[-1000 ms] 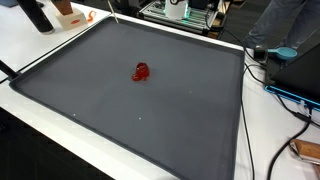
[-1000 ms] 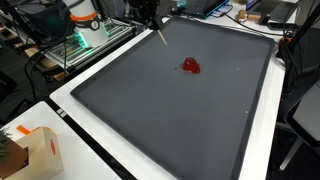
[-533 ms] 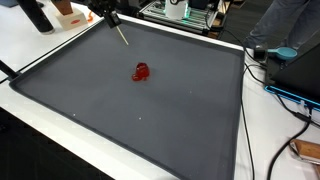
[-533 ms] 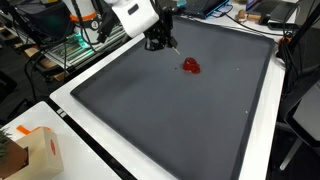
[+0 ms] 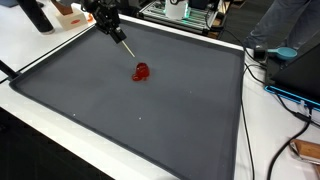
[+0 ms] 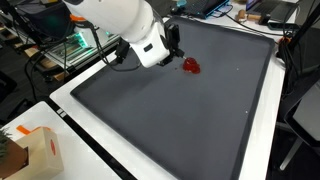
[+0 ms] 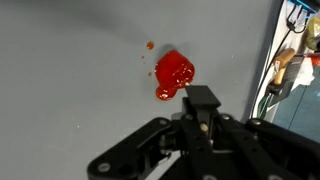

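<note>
The pincer is seen clenched on a thin stick, held just beside the red blob on a grey mat.

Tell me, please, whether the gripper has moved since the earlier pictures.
Yes. In an exterior view the gripper has come from the far edge of the grey mat toward the red blob, which has not shifted.

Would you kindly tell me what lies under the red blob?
The red blob rests directly on the dark grey mat. The patch of mat beneath it is covered, so nothing more can be told.
</note>
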Robot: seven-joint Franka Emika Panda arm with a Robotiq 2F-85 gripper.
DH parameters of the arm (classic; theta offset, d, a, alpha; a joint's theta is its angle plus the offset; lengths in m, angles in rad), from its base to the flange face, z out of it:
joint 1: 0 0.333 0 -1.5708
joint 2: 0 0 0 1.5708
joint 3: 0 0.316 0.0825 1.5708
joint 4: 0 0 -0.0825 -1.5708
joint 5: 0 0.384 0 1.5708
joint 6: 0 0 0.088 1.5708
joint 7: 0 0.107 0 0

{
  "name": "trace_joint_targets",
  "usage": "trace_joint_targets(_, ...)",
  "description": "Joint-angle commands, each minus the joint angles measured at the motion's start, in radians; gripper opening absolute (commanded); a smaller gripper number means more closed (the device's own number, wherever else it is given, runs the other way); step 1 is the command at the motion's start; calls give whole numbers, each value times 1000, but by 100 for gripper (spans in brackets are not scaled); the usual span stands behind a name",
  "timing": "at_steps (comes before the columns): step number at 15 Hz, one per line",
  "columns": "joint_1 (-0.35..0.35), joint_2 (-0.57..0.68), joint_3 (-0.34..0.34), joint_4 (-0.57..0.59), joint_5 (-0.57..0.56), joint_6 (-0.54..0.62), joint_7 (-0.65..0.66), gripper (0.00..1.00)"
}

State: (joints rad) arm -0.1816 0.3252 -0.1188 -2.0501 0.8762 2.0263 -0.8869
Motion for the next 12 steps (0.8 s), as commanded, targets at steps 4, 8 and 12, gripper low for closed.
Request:
trace_joint_targets(4,-36,72,27,66,21,-60,-8,3)
trace_joint_targets(8,-35,84,30,85,8,-74,9,3)
trace_joint_targets(12,-23,76,30,91,-5,-57,30,3)
